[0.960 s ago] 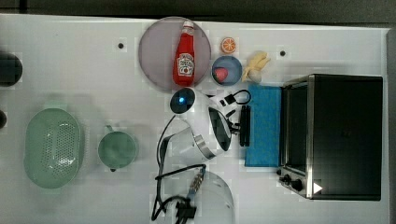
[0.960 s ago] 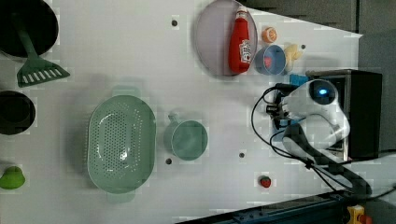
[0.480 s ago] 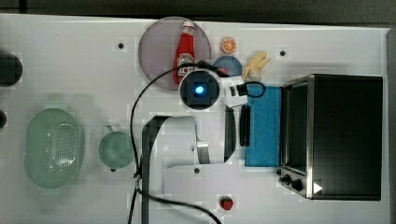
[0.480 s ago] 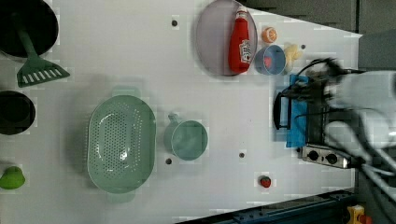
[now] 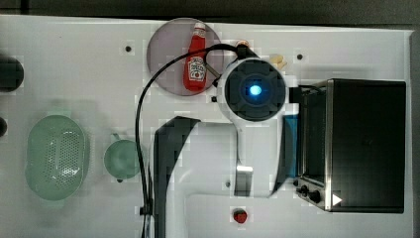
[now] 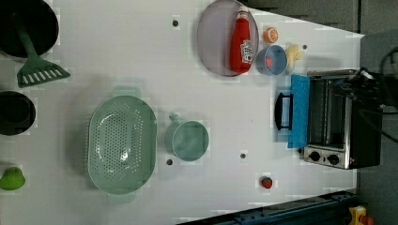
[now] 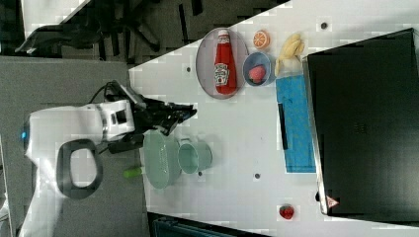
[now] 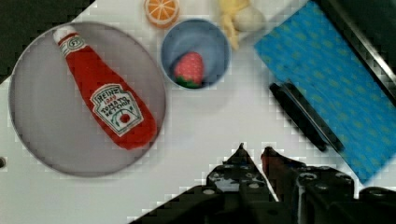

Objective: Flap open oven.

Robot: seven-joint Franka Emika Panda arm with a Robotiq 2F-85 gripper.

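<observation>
The oven point(image 5: 366, 144) is a black box with a silver front frame at the top view's right. Its blue-tinted glass door point(image 6: 299, 110) lies flapped down flat on the table, with the dark handle point(image 6: 281, 111) at its outer edge. The wrist view shows the same door point(image 8: 336, 79) and handle point(image 8: 303, 116) a short way off from my gripper point(image 8: 254, 151). The gripper's fingertips stand slightly apart, open, with nothing between them. In the right view the gripper point(image 7: 187, 112) hangs high and well away from the oven point(image 7: 365, 123). My arm point(image 5: 255, 90) covers part of the door in the top view.
A ketchup bottle point(image 5: 194, 67) lies on a grey plate point(image 5: 168, 49) beside a blue bowl point(image 6: 271, 60) holding a strawberry. A green colander point(image 5: 57, 156) and a green cup point(image 5: 121, 158) sit towards the top view's left. A small red fruit point(image 5: 240, 216) lies near the table's front edge.
My arm has lifted away from the door handle and swung towards the top view's right, now looming larger. The oven door lies open as before.
</observation>
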